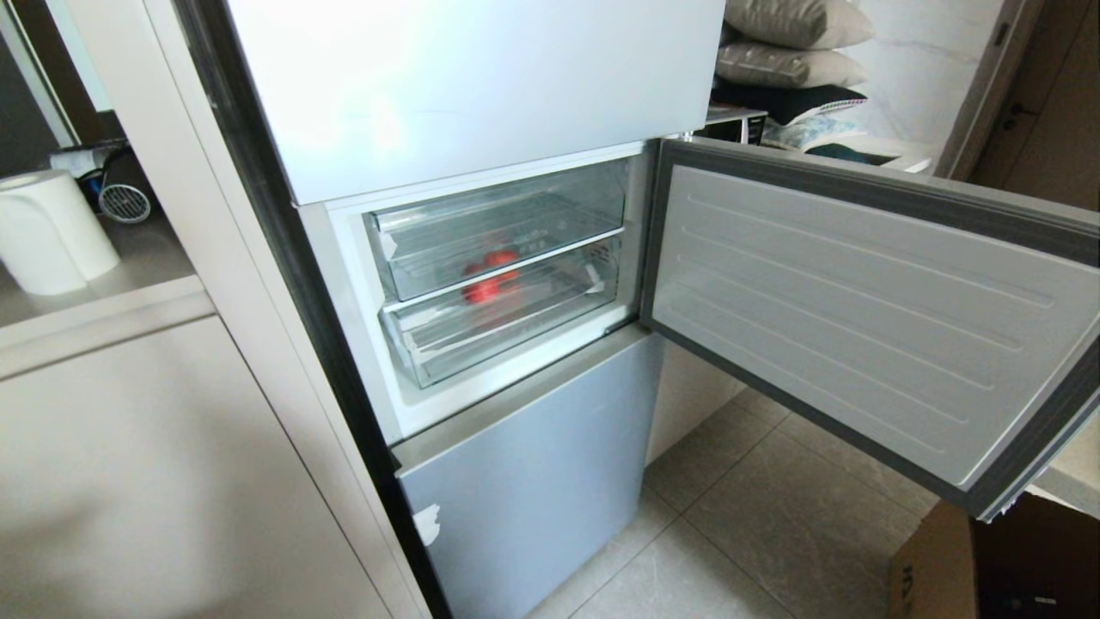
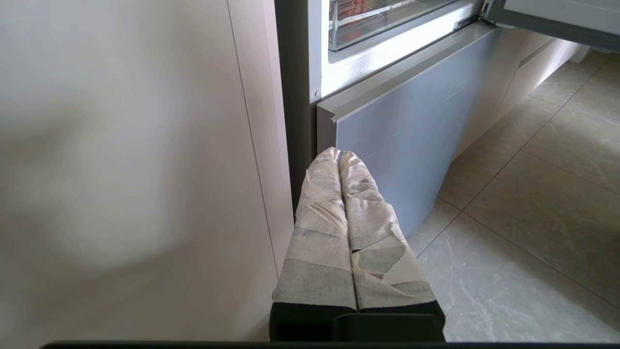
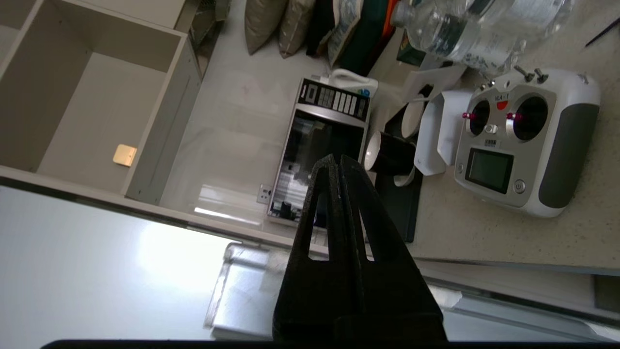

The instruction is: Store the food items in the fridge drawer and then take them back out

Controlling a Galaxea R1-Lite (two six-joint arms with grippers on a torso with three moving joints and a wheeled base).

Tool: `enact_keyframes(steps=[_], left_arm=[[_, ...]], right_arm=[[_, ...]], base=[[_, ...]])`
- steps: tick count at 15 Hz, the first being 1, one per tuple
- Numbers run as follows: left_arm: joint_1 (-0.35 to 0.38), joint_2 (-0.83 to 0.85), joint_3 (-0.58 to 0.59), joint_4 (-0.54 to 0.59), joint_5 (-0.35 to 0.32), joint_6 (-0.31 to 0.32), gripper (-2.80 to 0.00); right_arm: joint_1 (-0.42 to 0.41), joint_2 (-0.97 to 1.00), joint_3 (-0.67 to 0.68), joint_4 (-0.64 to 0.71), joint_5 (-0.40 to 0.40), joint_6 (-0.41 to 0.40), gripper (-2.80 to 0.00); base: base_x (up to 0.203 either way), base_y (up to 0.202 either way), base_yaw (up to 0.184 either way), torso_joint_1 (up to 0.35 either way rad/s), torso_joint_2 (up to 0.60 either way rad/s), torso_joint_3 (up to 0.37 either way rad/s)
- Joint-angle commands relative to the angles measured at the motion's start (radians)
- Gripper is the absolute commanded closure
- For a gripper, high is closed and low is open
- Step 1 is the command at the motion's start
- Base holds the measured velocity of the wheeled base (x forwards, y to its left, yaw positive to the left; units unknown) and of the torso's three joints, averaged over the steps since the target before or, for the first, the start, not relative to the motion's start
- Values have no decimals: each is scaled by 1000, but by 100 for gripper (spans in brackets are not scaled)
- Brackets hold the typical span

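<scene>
The fridge's middle compartment stands open in the head view. Two clear plastic fridge drawers are pushed in, an upper one [image 1: 507, 223] and a lower one [image 1: 507, 327]. Red food items [image 1: 488, 277] show through the plastic where the two meet; I cannot tell which drawer holds them. The lower drawer's front [image 2: 387, 22] also shows in the left wrist view. My left gripper [image 2: 339, 154], with taped fingers, is shut and empty, low beside the fridge's bottom door. My right gripper [image 3: 337, 159] is shut and empty, above the open door's top edge. Neither arm appears in the head view.
The open fridge door [image 1: 859, 318] swings out to the right over the tiled floor. A cardboard box [image 1: 988, 559] sits beneath it. On the counter beyond are a microwave [image 3: 319, 155], a black cup [image 3: 390, 152], a remote controller [image 3: 523, 140] and a water bottle [image 3: 479, 29]. A paper roll [image 1: 47, 228] stands at the left.
</scene>
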Motion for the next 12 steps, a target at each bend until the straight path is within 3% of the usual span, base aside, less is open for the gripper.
enact_keyframes(steps=[1,4,6,10,12], left_arm=[[0,0,0,0,0,0,0],[0,0,0,0,0,0,0],[0,0,0,0,0,0,0],[0,0,0,0,0,0,0],[0,0,0,0,0,0,0]], right_arm=[[57,132,-64,-10,6,40,0],[133,157,-76,-11,15,75,0],[165,158,-67,-11,81,77,0],[227,165,-76,-11,107,84,0],[231,145,-53,-10,196,83,0]], base=[[0,0,0,0,0,0],[0,0,0,0,0,0],[0,0,0,0,0,0],[0,0,0,0,0,0],[0,0,0,0,0,0]])
